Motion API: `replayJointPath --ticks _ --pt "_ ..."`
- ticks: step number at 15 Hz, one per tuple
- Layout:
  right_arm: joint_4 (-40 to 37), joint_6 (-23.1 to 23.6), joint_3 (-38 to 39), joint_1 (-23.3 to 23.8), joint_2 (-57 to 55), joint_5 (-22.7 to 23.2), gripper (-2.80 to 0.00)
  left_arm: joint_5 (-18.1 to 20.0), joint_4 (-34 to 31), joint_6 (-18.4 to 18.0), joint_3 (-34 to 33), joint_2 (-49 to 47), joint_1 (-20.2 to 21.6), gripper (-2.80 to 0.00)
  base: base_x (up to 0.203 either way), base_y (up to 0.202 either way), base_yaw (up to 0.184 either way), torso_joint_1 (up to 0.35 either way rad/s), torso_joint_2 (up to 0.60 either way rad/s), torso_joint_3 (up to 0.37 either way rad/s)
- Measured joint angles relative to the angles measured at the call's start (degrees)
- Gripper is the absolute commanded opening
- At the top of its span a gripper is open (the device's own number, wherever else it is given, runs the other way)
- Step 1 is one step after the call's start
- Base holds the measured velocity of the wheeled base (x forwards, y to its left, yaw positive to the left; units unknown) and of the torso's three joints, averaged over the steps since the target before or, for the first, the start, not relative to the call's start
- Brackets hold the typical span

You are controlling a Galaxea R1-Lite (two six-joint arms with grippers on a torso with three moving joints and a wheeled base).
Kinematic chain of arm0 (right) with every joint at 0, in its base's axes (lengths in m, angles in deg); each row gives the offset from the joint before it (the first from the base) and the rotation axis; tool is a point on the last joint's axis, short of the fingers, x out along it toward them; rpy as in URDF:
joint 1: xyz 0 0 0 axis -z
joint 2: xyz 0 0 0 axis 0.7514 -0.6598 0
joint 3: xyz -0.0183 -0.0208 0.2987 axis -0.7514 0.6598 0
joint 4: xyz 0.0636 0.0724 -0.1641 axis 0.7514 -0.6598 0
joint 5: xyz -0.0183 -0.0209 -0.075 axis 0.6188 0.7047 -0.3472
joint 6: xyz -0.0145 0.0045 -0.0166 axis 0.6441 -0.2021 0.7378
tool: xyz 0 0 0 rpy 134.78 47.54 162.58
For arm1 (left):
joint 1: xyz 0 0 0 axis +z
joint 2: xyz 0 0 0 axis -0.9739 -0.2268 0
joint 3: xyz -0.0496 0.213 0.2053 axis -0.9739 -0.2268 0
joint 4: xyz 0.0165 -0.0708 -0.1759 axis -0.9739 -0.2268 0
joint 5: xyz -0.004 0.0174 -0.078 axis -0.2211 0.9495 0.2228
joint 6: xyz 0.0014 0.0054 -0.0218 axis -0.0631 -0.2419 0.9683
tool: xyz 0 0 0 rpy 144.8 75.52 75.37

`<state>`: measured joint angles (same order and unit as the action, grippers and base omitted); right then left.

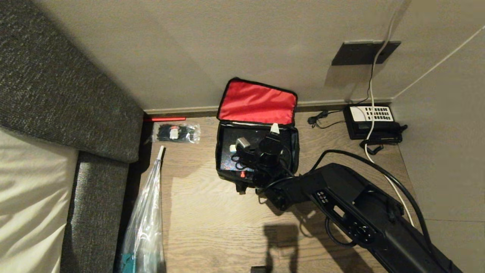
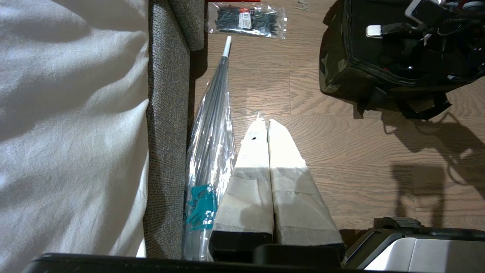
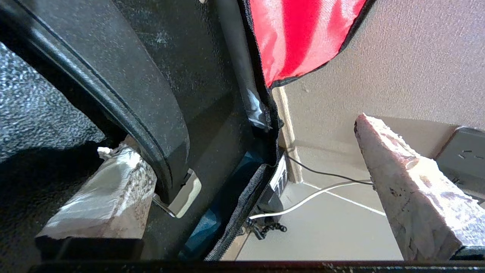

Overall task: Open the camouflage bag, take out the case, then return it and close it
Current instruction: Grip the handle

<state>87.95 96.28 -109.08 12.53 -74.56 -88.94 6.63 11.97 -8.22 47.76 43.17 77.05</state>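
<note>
Right arm reaches from lower right up to the camouflage bag point(image 1: 227, 167) on the wood floor point(image 1: 212, 223). Right end effector point(image 1: 261, 146) sits over the open bag, spread wide and released: one finger point(image 3: 110, 189) beside the handle of the case point(image 1: 227, 142), the other clear. Case inside bag; red-lined lid point(image 1: 257, 102) leans on the wall. Left end effector point(image 2: 265, 125) parked, clenched, empty.
</note>
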Motion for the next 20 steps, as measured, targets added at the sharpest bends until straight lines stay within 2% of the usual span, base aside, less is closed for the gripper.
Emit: replayJointPath --ticks 3,6,12,20 --pt "0.08 -0.77 0.05 0.16 0.38 -0.22 0.0 0.0 0.0 0.0 0.0 0.0 0.0 -2.8 0.0 0.0 0.0 0.0 0.0 0.0" --pt "-0.81 -3.81 0.85 -1.9 0.55 -0.72 0.0 -0.05 0.0 0.0 0.0 0.0 0.0 -2.8 0.0 0.0 0.0 0.0 0.0 0.0" --pt "-1.07 -3.48 0.17 -4.25 0.23 -0.46 0.0 -0.04 -0.01 0.0 0.0 0.0 -0.02 -2.8 0.0 0.0 0.0 0.0 0.0 0.0" --pt "-2.31 -2.37 -0.41 -2.52 -1.27 -0.17 0.0 -0.02 0.0 0.0 0.0 0.0 0.0 -2.8 0.0 0.0 0.0 0.0 0.0 0.0"
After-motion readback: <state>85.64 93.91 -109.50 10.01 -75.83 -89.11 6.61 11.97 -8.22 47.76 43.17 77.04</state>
